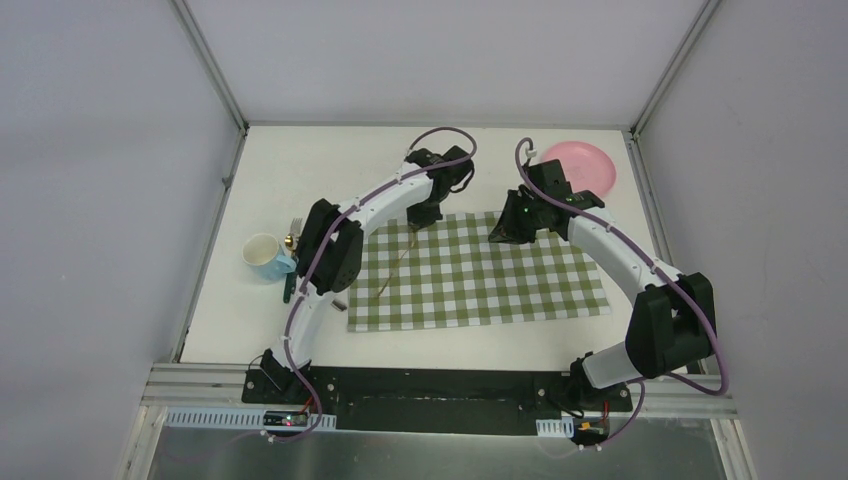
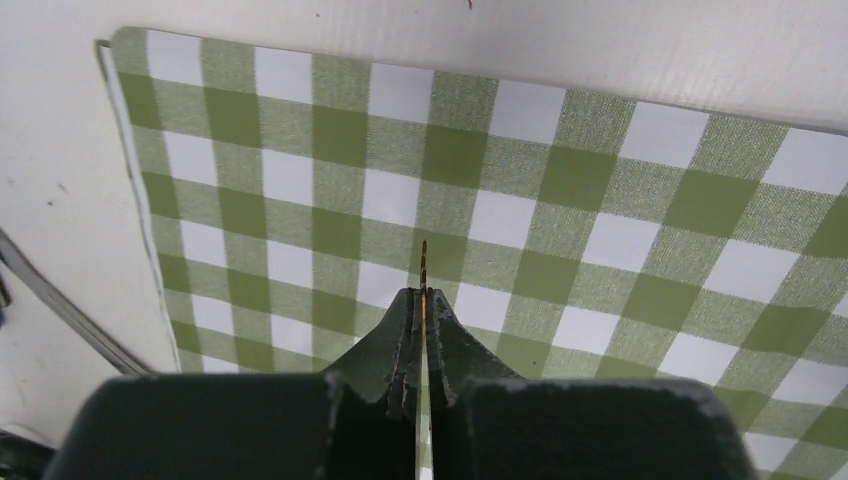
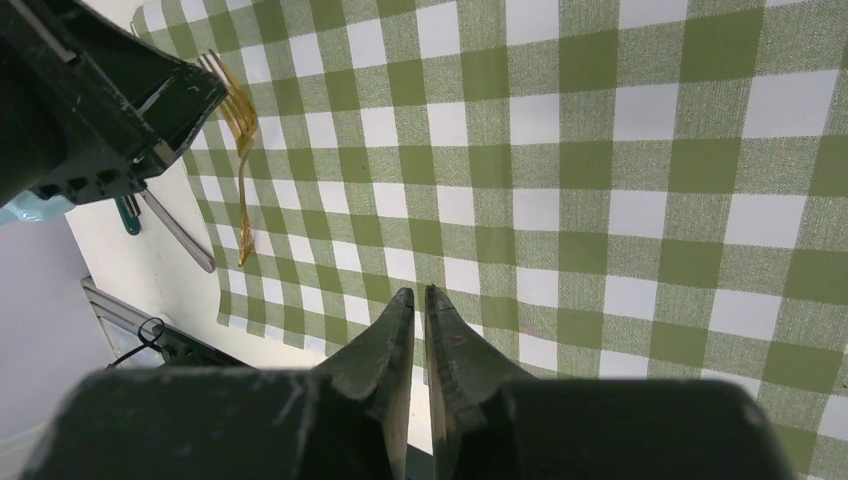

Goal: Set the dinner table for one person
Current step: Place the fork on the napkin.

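Gold fork (image 3: 242, 200) in left hand (image 2: 424, 296)

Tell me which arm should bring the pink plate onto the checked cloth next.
Right. The right end effector is shut on nothing and hangs close to the pink plate, while the left end effector is on the other side, shut on the gold fork.

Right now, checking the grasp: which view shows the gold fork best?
Right wrist: the gold fork shows tines and handle. Top external gives only a thin line; left wrist, an edge-on sliver in the left gripper.
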Controlling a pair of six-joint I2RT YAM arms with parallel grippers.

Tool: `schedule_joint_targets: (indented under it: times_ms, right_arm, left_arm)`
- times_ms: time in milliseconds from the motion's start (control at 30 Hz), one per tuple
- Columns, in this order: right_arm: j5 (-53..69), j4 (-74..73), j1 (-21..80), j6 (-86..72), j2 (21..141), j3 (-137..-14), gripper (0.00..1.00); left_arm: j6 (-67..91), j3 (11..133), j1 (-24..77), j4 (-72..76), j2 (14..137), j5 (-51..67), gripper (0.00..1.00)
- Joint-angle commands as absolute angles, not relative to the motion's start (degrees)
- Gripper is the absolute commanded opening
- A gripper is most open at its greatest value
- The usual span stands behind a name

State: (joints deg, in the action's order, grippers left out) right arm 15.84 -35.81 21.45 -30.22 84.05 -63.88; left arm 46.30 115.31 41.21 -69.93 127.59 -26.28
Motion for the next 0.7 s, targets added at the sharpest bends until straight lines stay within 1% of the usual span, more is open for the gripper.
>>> schedule_joint_targets:
  times_ms: [0,133,300,667]
  right_arm:
    - [15.5,-36.0,20.8,-28.7,82.1,-64.2,0.12]
    - [15.7,-36.1,20.2,-28.2,82.1,-64.0,0.12]
    - [15.9,-36.2,19.6,-27.7,82.3,-63.7,0.12]
    - [16.8,-35.8,19.5,-27.9,83.4,-63.9,0.12]
  left_arm:
    - [51.9,118.3,39.0,-69.3,129.8,-21.1,0.00]
    - [54.5,115.4,36.3,-66.9,129.8,-18.2,0.00]
    - [56.7,107.8,32.9,-61.0,126.8,-14.8,0.00]
    - [57.3,102.5,30.3,-60.5,123.2,-15.8,0.00]
